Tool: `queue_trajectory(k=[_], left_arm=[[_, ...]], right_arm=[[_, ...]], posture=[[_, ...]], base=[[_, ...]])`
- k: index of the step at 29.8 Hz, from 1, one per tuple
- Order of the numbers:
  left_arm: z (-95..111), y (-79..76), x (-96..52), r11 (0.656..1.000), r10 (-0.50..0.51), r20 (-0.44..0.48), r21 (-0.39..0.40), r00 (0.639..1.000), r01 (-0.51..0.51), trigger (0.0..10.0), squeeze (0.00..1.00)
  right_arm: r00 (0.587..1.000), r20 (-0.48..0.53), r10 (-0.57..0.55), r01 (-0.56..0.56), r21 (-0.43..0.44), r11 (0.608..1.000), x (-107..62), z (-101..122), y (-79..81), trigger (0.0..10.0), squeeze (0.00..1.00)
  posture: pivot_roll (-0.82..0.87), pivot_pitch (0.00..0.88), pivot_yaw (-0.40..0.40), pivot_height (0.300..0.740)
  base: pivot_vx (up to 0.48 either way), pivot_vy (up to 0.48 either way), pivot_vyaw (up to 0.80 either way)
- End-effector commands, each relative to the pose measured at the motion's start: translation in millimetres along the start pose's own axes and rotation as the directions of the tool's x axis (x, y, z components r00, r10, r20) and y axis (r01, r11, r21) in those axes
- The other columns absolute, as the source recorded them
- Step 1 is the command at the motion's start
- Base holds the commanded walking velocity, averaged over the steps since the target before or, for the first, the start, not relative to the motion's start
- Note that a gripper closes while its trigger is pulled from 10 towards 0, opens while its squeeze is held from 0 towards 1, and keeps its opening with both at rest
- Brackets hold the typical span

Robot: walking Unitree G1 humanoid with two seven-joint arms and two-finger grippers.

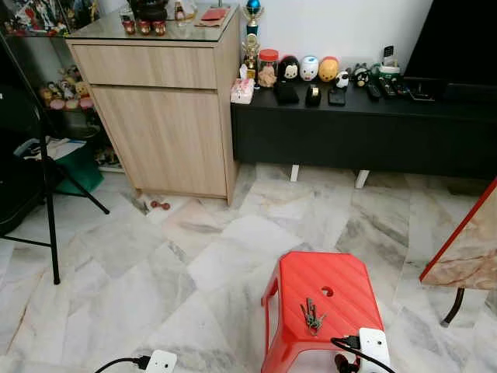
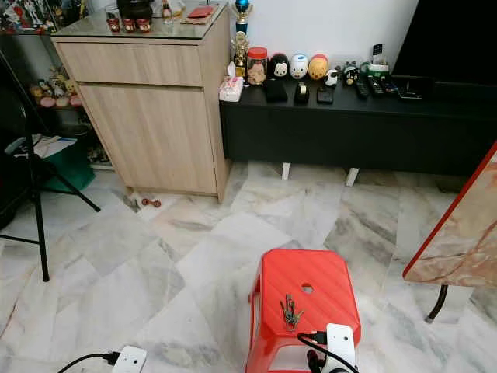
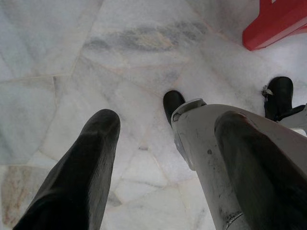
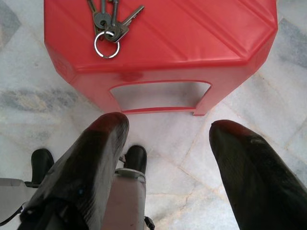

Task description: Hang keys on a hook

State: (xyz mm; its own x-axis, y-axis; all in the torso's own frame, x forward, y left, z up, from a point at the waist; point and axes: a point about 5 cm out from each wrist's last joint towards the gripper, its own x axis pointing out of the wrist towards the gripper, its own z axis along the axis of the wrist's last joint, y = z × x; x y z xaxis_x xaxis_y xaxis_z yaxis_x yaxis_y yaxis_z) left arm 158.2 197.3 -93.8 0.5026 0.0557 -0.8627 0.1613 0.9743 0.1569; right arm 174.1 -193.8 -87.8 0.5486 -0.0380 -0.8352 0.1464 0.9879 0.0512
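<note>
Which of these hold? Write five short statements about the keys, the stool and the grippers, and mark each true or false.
1. The keys lie on top of the red stool. True.
2. The right gripper is shut on the keys. False: its jaws are open, empty, and short of the stool.
3. The stool stands on a marble floor. True.
4. The keys hang from a hook on the wooden cabinet. False: they are on the stool, away from the cabinet.
5. The left gripper is open above bare floor. True.
</note>
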Motion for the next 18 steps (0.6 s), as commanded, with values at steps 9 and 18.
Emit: queue_trajectory(k=[9, 18], left_arm=[[-4.5, -1.1, -0.4, 1.000, -0.008, -0.025, 0.017, 1.000, 0.008, 10.0, 0.00], [-5.7, -1.4, -0.6, 1.000, -0.015, -0.027, 0.010, 1.000, 0.015, 10.0, 0.00]], right_arm=[[1.000, 0.003, -0.002, 0.002, 0.002, 1.000, -0.1, 0.6, -1.2, 10.0, 0.00], [1.000, 0.004, 0.000, 0.000, 0.002, 1.000, -0.1, 0.6, -0.7, 10.0, 0.00]], posture=[[0.01, 0.000, -0.038, 0.740], [0.01, 0.000, -0.038, 0.740]], base=[[0.000, 0.000, 0.00], [0.110, 0.000, 0.00]])
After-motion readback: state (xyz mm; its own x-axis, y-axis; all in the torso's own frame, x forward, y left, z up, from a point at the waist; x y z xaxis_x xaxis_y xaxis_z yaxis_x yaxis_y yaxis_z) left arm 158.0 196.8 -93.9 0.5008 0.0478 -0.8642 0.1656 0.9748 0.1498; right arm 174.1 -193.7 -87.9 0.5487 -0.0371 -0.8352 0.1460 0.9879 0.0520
